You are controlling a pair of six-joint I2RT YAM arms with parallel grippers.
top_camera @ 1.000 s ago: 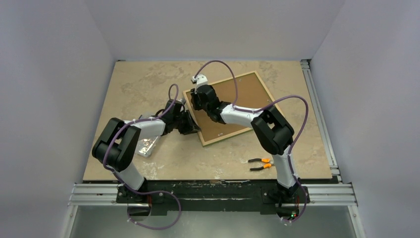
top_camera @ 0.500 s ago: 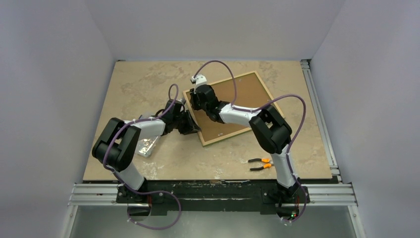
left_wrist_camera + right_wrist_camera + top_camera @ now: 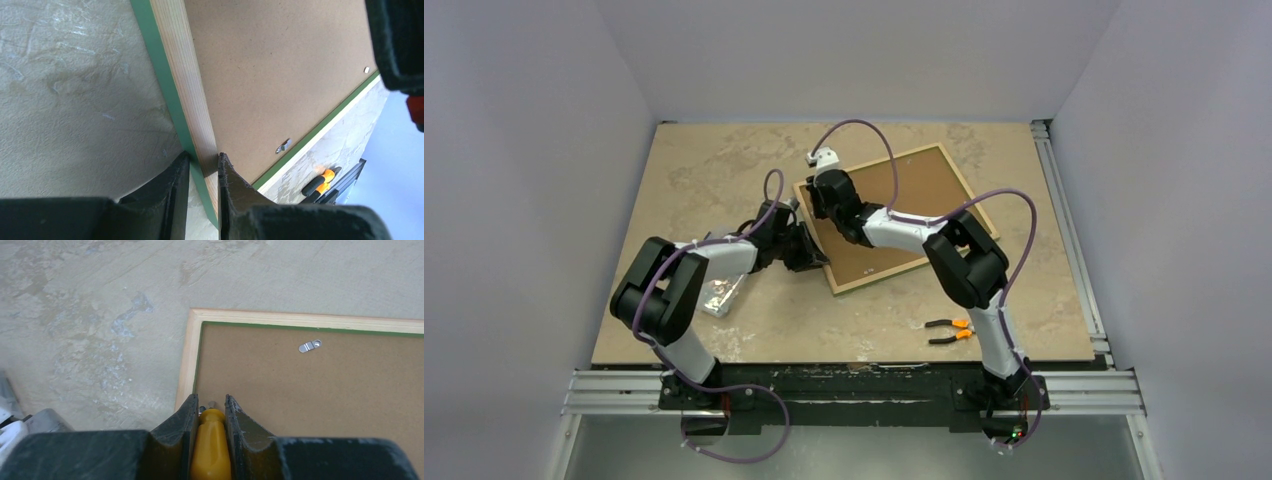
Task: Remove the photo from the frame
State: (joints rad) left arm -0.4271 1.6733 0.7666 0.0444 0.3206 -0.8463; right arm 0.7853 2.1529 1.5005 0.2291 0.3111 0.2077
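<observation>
The frame (image 3: 927, 157) lies face down on the table, with a green border and pale wood edge. The photo (image 3: 924, 195) sits inside it, hidden under the plain brown backing board. My left gripper (image 3: 816, 258) is shut on the frame's near-left edge (image 3: 180, 65), one finger on each side of the wood strip (image 3: 203, 165). My right gripper (image 3: 819, 205) is shut on a yellow-handled tool (image 3: 212, 440), whose tip touches a small metal clip at the frame's left inner edge (image 3: 209, 402). Another clip (image 3: 310, 346) lies flat on the brown back (image 3: 325, 390).
Orange-handled pliers (image 3: 951, 330) lie near the front edge on the right and also show in the left wrist view (image 3: 320, 181). A clear plastic box (image 3: 721, 296) sits left of the frame by the left arm. A metal rail (image 3: 1069, 230) runs along the table's right edge.
My right arm has shifted slightly left and farther along the frame's left edge with the tool. My left gripper and the frame have not moved.
</observation>
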